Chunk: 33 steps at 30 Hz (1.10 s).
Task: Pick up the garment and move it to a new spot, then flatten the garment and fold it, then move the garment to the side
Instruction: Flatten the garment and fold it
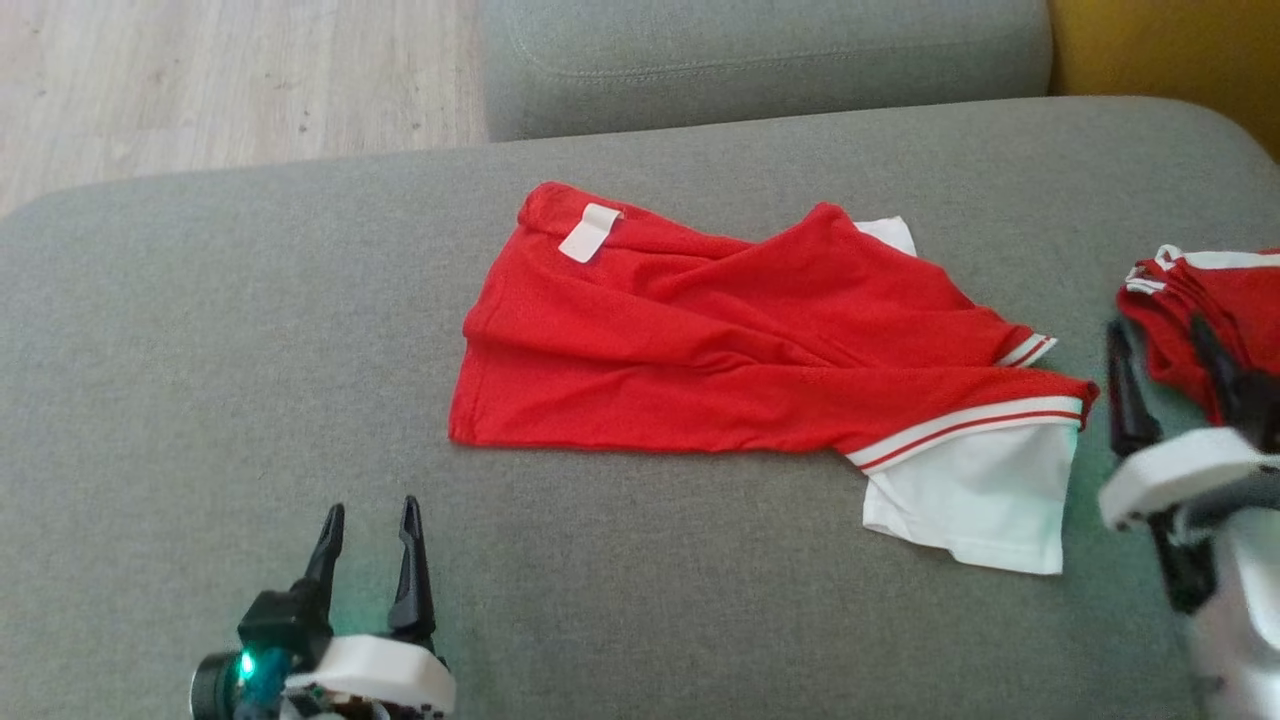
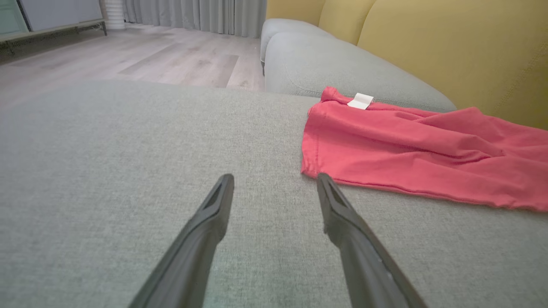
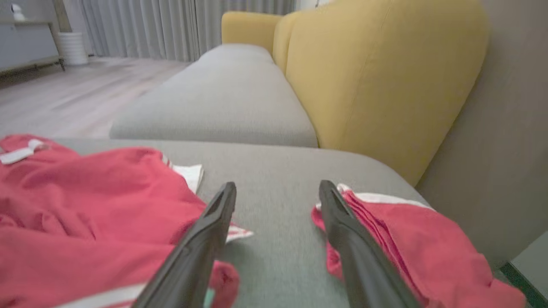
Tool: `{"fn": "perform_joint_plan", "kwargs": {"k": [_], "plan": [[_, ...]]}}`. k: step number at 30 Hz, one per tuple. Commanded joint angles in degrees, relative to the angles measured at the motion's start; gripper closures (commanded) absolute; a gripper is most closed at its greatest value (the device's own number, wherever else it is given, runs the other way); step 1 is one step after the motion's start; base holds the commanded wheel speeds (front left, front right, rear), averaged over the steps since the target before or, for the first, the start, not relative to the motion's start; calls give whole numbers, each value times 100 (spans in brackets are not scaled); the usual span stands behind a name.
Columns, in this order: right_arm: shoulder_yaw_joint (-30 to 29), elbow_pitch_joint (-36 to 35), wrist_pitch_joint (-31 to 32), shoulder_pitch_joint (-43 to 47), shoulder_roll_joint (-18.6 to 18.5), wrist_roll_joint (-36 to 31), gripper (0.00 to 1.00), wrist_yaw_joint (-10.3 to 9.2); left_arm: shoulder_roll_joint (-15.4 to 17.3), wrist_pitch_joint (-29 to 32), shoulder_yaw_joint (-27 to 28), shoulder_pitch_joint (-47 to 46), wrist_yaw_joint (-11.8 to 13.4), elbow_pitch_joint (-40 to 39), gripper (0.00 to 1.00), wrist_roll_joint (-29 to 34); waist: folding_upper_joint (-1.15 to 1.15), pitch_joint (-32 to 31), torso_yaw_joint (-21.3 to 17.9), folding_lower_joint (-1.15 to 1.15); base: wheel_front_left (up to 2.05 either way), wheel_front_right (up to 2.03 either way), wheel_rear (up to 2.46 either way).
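A red garment [image 1: 740, 340] with white striped hems and a white label lies spread, somewhat wrinkled, in the middle of the grey sofa cushion [image 1: 200, 350]. White fabric sticks out at its lower right corner. My left gripper [image 1: 370, 515] hovers open near the cushion's front left, short of the garment's left edge; in the left wrist view the gripper [image 2: 274, 177] is empty, with the garment [image 2: 406, 145] ahead to the right. My right gripper [image 1: 1157, 335] stands open just right of the garment's striped hem. In the right wrist view the open gripper [image 3: 277, 188] has the garment [image 3: 85, 205] at its left.
A second red garment with white trim [image 1: 1205, 300] lies bunched at the cushion's right edge, touching my right gripper's outer finger [image 3: 342, 222]. Another grey seat cushion [image 1: 760, 60] and yellow backrests [image 3: 376, 77] lie beyond. Wooden floor [image 1: 200, 80] is at the far left.
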Motion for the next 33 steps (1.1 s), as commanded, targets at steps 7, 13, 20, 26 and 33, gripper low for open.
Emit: {"fn": "perform_joint_plan", "kwargs": {"k": [7, 13, 20, 26, 33], "plan": [[46, -1414, -90, 180, 1006, -78, 0, -5, 52, -29, 245, -63, 108, -591, 0, 679, 0, -183, 15, -1, 0, 0, 0], [485, -1459, -91, 749, 1346, 3, 0, -5, 52, -29, 312, 103, 148, -699, 0, 951, 0, -277, 11, -1, 0, 0, 0], [546, -1317, -91, 822, 1412, -12, 0, -5, 52, -29, 360, 135, 170, -681, 0, 916, 0, -260, -9, -1, 0, 0, 0], [555, -1276, -91, 770, 1425, -53, 0, -5, 52, -29, 342, 61, 154, -633, 0, 807, 0, -180, -69, -1, 0, 0, 0], [506, -1330, -92, 702, 1424, -63, 0, -5, 52, -29, 224, -633, -82, -265, 0, 636, 0, 404, -284, -1, 0, 0, 0]]}}
